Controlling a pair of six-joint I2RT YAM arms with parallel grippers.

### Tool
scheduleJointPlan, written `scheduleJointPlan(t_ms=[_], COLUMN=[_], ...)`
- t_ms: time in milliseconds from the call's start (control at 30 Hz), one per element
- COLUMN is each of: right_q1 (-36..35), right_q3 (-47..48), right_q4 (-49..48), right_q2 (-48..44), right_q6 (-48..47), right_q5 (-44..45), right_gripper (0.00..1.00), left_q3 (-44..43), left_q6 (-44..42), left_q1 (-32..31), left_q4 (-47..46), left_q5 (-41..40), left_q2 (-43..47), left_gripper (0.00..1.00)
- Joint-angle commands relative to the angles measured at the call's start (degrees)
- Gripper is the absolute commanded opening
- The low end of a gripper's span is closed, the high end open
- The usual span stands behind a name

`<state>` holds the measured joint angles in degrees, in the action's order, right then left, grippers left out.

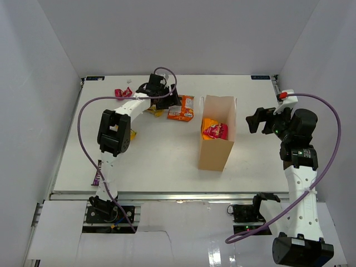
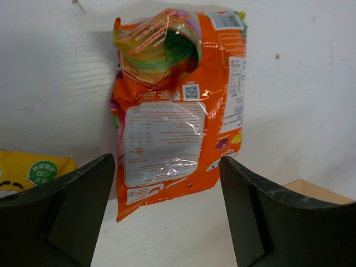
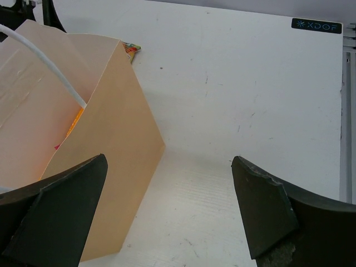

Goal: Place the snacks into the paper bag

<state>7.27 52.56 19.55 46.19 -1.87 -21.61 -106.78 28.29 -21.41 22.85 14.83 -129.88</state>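
Observation:
The tan paper bag [image 1: 217, 139] stands open right of centre, with an orange and a pink-red packet [image 1: 214, 130] inside. An orange snack packet [image 1: 182, 109] lies flat on the table to its left. My left gripper [image 1: 168, 101] is open and empty, just beside and above that packet. In the left wrist view the packet [image 2: 178, 122] lies ahead of my open left gripper [image 2: 167, 214], not between the fingers. My right gripper [image 1: 257, 119] is open and empty to the right of the bag. In the right wrist view the bag [image 3: 94, 144] is at the left of my right gripper [image 3: 167, 214].
A red packet [image 1: 120, 93] lies at the back left. A yellow packet [image 1: 156, 112] lies under the left arm and also shows in the left wrist view [image 2: 33, 172]. A purple packet [image 1: 98, 172] lies by the table's left edge. The bag's white handle [image 3: 50, 61] shows in the right wrist view.

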Motion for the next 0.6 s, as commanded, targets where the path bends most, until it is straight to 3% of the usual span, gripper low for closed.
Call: scheduleJointPlan(t_ms=[0,200,300,433,533,567], right_q1=[0.5,0.5,0.5,0.6,0.6,0.6], right_q3=[-0.8,-2.5,-3.3,-4.0,-4.2,-4.2], right_q4=[-1.9,-1.9,-1.9,-2.0,-1.9,-1.9], right_q2=[-0.6,-0.8,-1.0,-1.5,-1.9,-2.1], right_q6=[0.5,1.4,1.4,1.4,1.4,1.4], right_q5=[-1.2,-2.3,-2.6,-3.3,-3.4,-3.5], right_gripper=[0.98,0.98,0.98,0.98,0.98,0.98], left_q3=[-1.9,-1.5,-0.7,-0.4,-0.2,-0.3], left_q6=[-2.2,-2.9,-2.9,-2.1,-1.5,-1.3], left_q1=[-1.3,-2.7,-3.2,-3.3,-3.3,-3.3], left_q4=[2.0,1.9,1.6,1.7,2.2,2.3], left_q5=[-4.0,-3.8,-3.0,-3.1,-4.2,-4.5], left_q2=[-0.5,-2.1,-2.3,-2.3,-1.6,-1.3], left_gripper=[0.86,0.86,0.81,0.6,0.33,0.3])
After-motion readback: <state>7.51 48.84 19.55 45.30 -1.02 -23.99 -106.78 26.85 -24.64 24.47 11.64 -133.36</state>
